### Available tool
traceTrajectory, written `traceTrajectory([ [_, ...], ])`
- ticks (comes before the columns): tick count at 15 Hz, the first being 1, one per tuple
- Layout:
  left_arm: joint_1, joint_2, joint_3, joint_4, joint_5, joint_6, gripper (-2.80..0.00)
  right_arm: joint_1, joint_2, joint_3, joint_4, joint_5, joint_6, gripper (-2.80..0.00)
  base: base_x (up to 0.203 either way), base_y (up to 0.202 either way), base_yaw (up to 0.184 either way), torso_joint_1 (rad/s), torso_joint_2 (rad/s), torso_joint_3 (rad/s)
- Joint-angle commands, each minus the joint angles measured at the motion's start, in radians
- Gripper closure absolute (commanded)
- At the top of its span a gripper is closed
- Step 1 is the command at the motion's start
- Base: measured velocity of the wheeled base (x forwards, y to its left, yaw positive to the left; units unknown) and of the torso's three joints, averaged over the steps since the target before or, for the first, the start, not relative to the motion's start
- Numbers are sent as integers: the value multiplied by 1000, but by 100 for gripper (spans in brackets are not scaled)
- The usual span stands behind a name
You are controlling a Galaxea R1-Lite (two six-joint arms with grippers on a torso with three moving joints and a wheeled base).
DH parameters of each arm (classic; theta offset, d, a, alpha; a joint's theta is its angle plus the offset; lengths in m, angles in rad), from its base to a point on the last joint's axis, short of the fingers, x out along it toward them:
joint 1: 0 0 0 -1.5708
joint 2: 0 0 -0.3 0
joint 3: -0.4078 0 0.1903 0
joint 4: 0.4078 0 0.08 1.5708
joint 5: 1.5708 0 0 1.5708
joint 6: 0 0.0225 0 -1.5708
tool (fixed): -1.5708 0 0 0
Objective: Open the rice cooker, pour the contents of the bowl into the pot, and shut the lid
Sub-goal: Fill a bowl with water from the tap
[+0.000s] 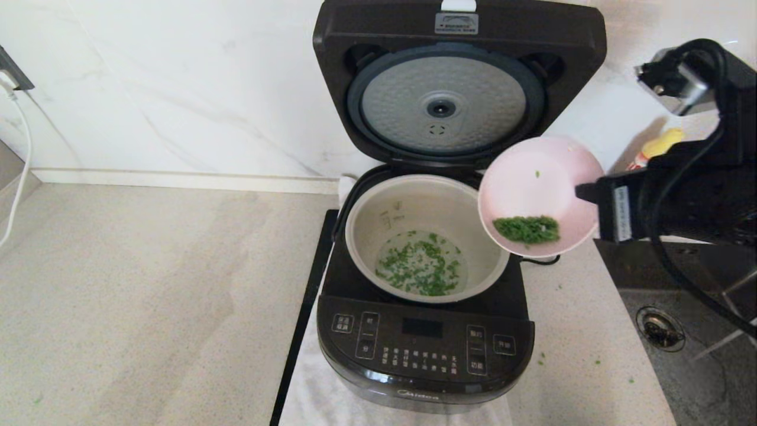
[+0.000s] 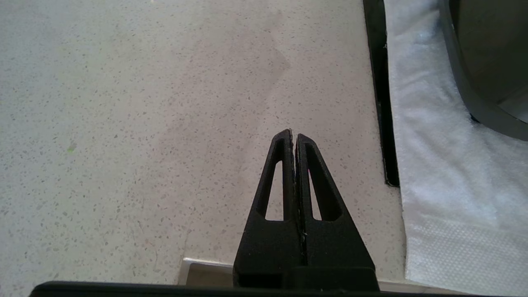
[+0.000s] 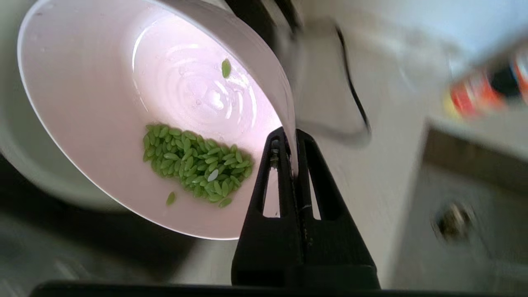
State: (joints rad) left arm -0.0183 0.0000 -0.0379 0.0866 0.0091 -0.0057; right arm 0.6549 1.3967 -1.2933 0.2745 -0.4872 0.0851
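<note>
At centre right of the head view, the right gripper (image 1: 582, 192) pinches the rim of a tilted pale pink glazed bowl (image 1: 535, 183), beside the round grey-beige metal pot (image 1: 364, 222). Light, slick and breakable, it looks best held by that rim; green grains (image 1: 526, 229) cling low inside. The left gripper (image 2: 293, 138), fingers pressed together on nothing, idles over the speckled counter (image 2: 144, 123)

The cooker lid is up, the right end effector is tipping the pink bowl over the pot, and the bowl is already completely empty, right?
Not quite. The bowl still holds a clump of green grains, as the right wrist view shows. The rest stands: the lid is up and the right end effector tips the bowl at the pot.
</note>
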Motion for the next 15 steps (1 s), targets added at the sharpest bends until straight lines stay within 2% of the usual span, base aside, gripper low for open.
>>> traceTrajectory([
  [1, 0, -2, 0, 1, 1, 0, 0, -114, -92, -10, 145, 98, 5, 0, 0, 0, 0, 0, 0, 0],
  [4, 0, -3, 1, 1, 0, 0, 0, -304, -153, -13, 286, 253, 19, 0, 0, 0, 0, 0, 0, 0],
  [8, 0, -3, 0, 1, 0, 0, 0, -679, -173, -13, 445, 443, 18, 0, 0, 0, 0, 0, 0, 0],
  [11, 0, -3, 1, 1, 1, 0, 0, -948, -146, 8, 509, 549, -32, 0, 0, 0, 0, 0, 0, 0],
  [15, 0, -2, 0, 1, 0, 0, 0, -1229, -36, 32, 530, 639, -73, 0, 0, 0, 0, 0, 0, 0],
])
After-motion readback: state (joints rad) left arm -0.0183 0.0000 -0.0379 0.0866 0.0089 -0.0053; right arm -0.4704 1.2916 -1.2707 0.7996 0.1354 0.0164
